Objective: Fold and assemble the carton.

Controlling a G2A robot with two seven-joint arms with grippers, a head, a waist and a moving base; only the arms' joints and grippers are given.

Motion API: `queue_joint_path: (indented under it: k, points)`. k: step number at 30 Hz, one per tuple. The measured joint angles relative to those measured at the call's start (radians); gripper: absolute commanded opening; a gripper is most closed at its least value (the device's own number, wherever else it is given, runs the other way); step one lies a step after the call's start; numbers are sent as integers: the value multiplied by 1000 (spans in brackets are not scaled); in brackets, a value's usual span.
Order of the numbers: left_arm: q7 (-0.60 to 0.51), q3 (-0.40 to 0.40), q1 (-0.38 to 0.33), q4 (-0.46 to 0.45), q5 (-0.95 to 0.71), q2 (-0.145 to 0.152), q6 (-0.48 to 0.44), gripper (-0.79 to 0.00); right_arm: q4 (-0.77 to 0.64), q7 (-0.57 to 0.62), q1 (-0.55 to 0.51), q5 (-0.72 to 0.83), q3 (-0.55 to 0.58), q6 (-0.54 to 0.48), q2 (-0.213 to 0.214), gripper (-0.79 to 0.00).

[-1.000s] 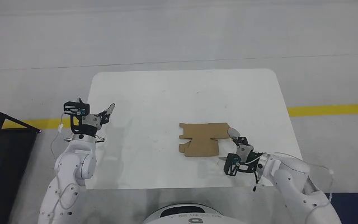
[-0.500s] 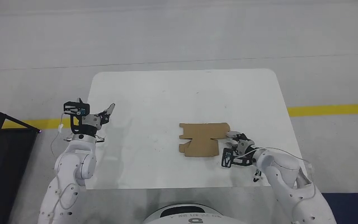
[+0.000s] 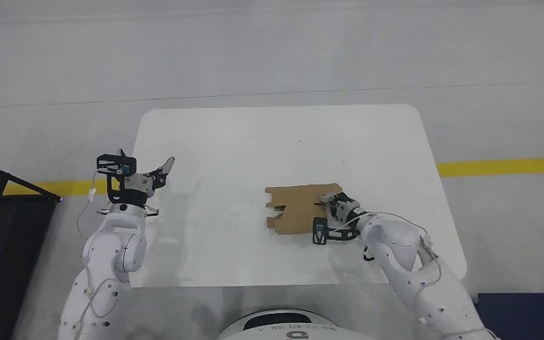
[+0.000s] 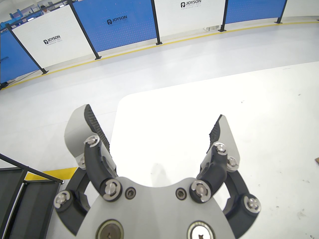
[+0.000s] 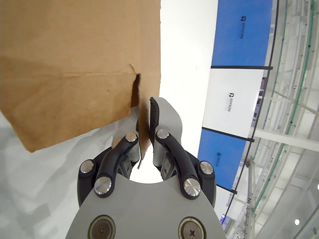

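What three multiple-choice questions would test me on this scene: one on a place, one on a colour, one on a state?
1. Over the table, the left claw is: A at the far right corner; B near the left edge; C dead centre.
2. The carton is: A brown; B white; C blue.
3. The right claw is: A open and empty; B shut on the carton; C holding a cup.
Answers: B, it hovers there, apart from the carton; A, plain cardboard brown; B, it pinches a flap's edge.
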Motion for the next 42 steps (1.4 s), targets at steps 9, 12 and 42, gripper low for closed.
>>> queue_joint_path:
  k: [9, 12, 42]
  points:
    - [0, 0, 0, 0, 0, 0, 0, 0, -227, 84, 23, -288, 37, 333, 7, -785]
    - [0, 0, 0, 0, 0, 0, 0, 0, -347, 120, 0, -381, 81, 449, 11, -785]
    - [0, 0, 0, 0, 0, 0, 0, 0, -278, -100, 11, 341, 73, 560, -5, -785]
